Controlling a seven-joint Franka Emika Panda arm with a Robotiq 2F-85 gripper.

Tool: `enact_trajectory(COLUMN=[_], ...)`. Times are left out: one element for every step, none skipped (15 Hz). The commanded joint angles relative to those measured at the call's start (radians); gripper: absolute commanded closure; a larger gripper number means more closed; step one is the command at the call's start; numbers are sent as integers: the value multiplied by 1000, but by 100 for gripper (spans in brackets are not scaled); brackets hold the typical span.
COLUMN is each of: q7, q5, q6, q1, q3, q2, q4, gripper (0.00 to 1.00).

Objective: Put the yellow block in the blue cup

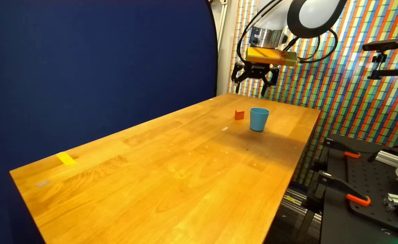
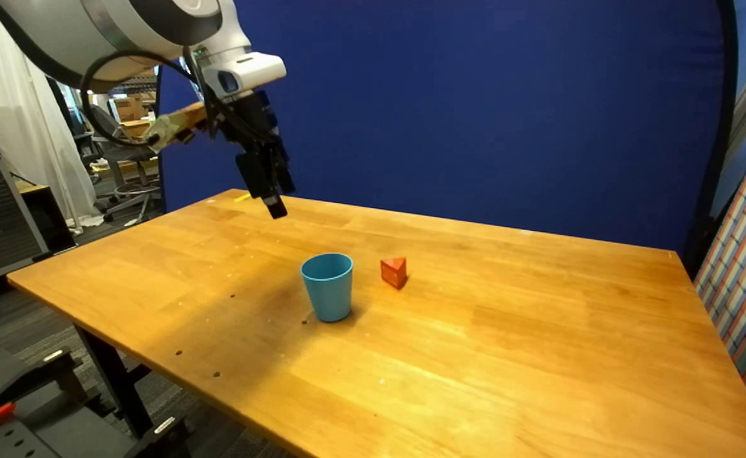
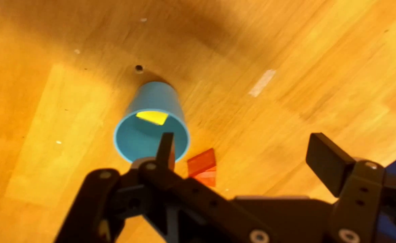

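Filling the left of an exterior view, a dark blue screen (image 1: pixel 100 67); at upper right, a multicoloured brick-patterned backdrop (image 1: pixel 351 101). Below, a wooden worktop (image 1: pixel 144 196), with a flat yellow patch (image 1: pixel 66 158) near its left corner. Right of centre, the blue cup (image 1: pixel 259 120), upright, with a red block (image 1: pixel 239 115) near it on the left. Higher up, the claw (image 1: pixel 250 90), released, fingers spread apart.

In an exterior view, reaching in from upper left, the arm (image 2: pixel 150 35); near the centre, the blue cup.

In the wrist view, inside the blue cup, toward the upper edge of its mouth, the yellow block (image 3: pixel 153 117), partly hidden by the rim. Across the bottom, the claw, one finger overlapping the blue cup.
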Motion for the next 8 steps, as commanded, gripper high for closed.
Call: enact_trajectory(q7=[-270,-343,-416,-487,-555,-438,-487,-510], q5=[223,288,337,381,414,363,393,406], q6=[-96,-140,-186,-239,-284,-200,-239,-262], q1=[44,61,126,153,179,82,97,104], q3=[79,97,54,42,24,115,111,107], q2=[-125,-148,-173,-198,-216,-162,-185,-201], q4=[29,53,77,106,135,94,115,127], gripper=[0,0,0,0,0,0,0,0])
